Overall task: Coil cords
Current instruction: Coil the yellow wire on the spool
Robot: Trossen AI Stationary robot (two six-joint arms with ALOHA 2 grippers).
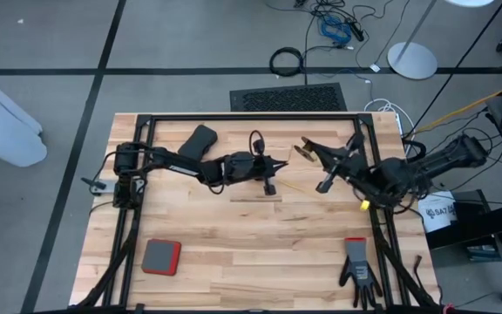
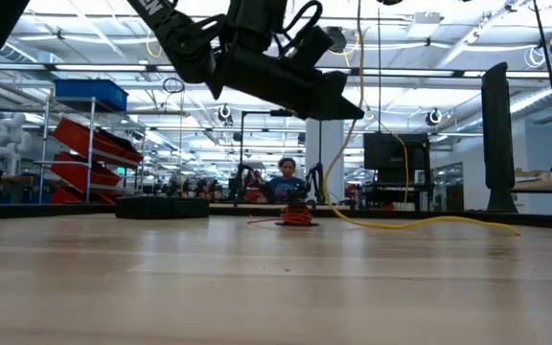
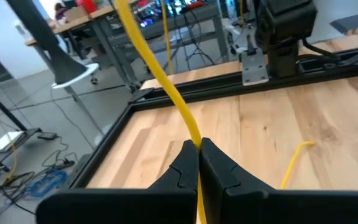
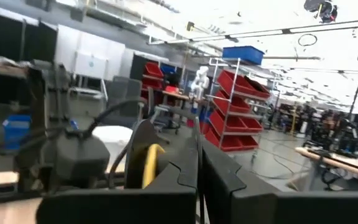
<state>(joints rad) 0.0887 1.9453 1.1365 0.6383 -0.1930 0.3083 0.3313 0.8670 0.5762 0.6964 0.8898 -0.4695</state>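
Note:
The yellow cord (image 3: 166, 81) runs taut from my left gripper (image 3: 197, 149) up to its round black reel (image 4: 143, 163), which hangs in the air at my right gripper (image 4: 199, 158). The cord's loose tail (image 2: 420, 222) lies on the table. Both grippers are shut above the table's middle, the left gripper (image 1: 279, 166) just left of the right gripper (image 1: 314, 153). The reddish-orange cord with its reel (image 2: 297, 216) rests on the table near the left gripper, touched by nothing. My left gripper pinches the yellow cord (image 3: 194, 138) between its two fingertips, a single strand. The fingers come nearly level from the table's left. The cord rises taut from the fingers toward the reel and passes on below them. My right gripper carries the yellow cord's reel (image 1: 303, 150) at its fingertips, lifted clear of the table with its disc on edge. The fingers come from the table's right, slanting a little upward. My own fingers hide the place of contact in the wrist view.
A flat black object (image 1: 197, 141) lies at the table's far left. A red and grey pad (image 1: 160, 256) sits near the front left, a black glove (image 1: 358, 270) near the front right. Black frame rails (image 1: 251, 117) border the table. People sit far behind.

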